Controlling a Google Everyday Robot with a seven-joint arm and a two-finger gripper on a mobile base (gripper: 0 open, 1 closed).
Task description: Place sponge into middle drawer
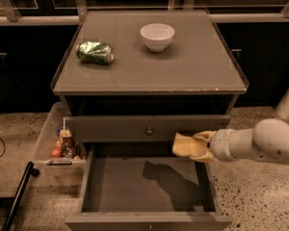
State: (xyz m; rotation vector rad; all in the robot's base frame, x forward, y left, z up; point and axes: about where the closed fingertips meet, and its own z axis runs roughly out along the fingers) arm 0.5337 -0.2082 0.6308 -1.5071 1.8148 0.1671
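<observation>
Sponge [184,145] up in air, over far right part of open drawer [115,191], not touching it. Gripper [197,146] on sponge's right side, jaws squeezed on sponge. Step, I think: carrying sponge over drawer. Next needs: go lower, a bit left and nearer, then let go.

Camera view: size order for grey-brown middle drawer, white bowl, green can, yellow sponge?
1. grey-brown middle drawer
2. white bowl, shiny green can, pale-yellow sponge: too alike to rank; sponge partly hidden in gripper over drawer's right side.
</observation>
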